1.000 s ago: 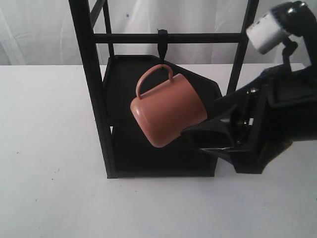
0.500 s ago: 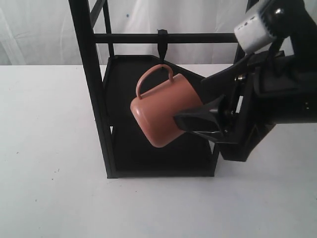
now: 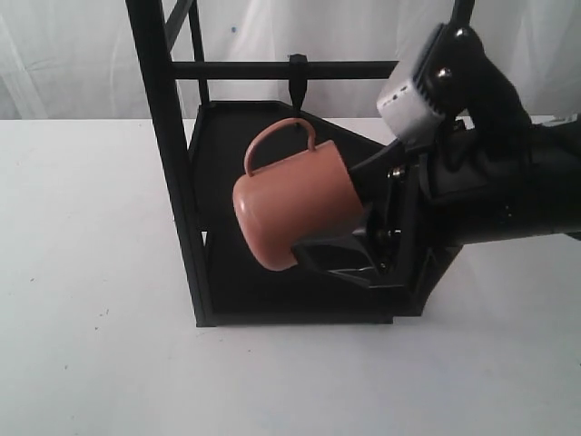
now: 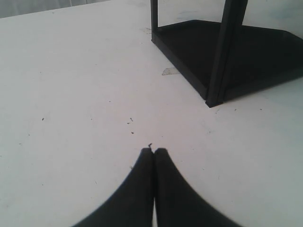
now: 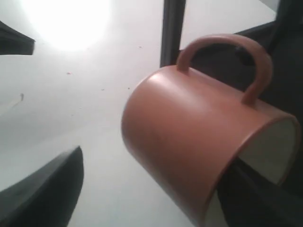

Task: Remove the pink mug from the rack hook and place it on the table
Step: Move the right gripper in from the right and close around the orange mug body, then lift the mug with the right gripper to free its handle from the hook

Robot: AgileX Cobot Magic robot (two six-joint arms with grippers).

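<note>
The pink mug (image 3: 290, 213) hangs tilted in the black rack (image 3: 168, 163), mouth toward the right. The top of its handle (image 3: 281, 124) sits right at the tip of the rack hook (image 3: 296, 86). My right gripper (image 3: 340, 218) is open and straddles the mug's lower wall. In the right wrist view the mug (image 5: 189, 132) fills the space between the fingers; one finger (image 5: 258, 198) is in the cream mouth, the other finger (image 5: 47, 189) stays well outside. My left gripper (image 4: 154, 150) is shut and empty above the table (image 4: 71, 94), away from the rack.
The rack's front post (image 3: 154, 91) and top crossbar (image 3: 272, 69) frame the mug. Its dark lower shelf (image 3: 300, 291) lies under the mug and my right gripper. The rack's base corner (image 4: 215, 101) shows in the left wrist view. White table (image 3: 91, 272) spreads left and front.
My right gripper has moved left to the mug, its jaws now around the lower wall at the mouth. The mug has been nudged slightly left. The left arm's motion is not shown.
</note>
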